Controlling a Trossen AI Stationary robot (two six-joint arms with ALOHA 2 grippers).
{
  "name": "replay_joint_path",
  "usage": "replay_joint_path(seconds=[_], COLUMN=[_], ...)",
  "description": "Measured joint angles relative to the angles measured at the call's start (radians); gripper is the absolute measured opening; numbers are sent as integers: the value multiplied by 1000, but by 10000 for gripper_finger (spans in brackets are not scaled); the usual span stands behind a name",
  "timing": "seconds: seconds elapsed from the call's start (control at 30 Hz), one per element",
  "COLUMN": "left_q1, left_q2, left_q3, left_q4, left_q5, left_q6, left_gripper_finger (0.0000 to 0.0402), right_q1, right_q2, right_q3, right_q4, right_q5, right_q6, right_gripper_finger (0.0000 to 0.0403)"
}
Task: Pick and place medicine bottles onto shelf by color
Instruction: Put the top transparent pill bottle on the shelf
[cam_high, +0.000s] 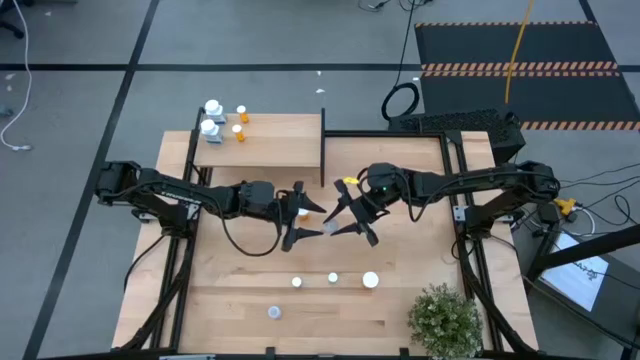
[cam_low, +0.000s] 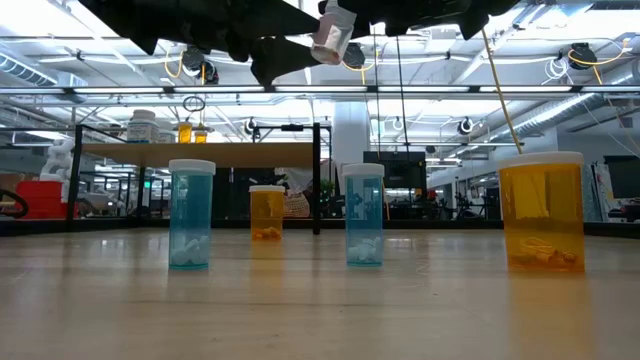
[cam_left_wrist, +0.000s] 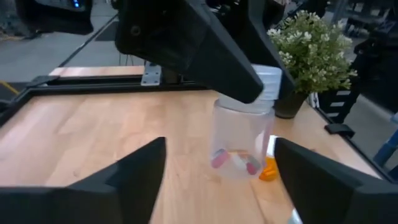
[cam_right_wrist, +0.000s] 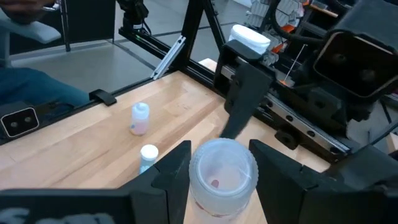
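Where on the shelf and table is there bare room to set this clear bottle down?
Bare: the light-wood shelf board between its small orange bottles and black end panel; the wooden tabletop left of the front bottle row. Crowded: shelf's left end, and mid-table, where left gripper and right gripper meet round the clear bottle.

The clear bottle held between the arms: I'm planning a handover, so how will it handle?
The clear bottle, shut in the right tool, is probably light, as only a few pills show inside. Its smooth round wall looks slippery, so it may twist. The left tool stands open around it. Laid sideways, it would likely roll.
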Motion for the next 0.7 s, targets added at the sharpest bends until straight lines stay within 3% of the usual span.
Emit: replay_joint_path(seconds=[0.13, 0.23, 0.7], left_q1=[0, 0, 15], left_q2=[0, 20, 65], left_q3=[0, 0, 0], left_q4=[-2, 13, 84], left_q5=[1, 1, 91], left_q6=[-38, -43, -51], left_gripper_finger=[236, 221, 281], right_q1=[0, 0, 0], right_q2=[0, 0, 0], right_q3=[0, 0, 0], right_q4=[0, 0, -14], right_q5=[31, 32, 29], right_q6=[-8, -19, -30], right_gripper_finger=[148, 148, 148])
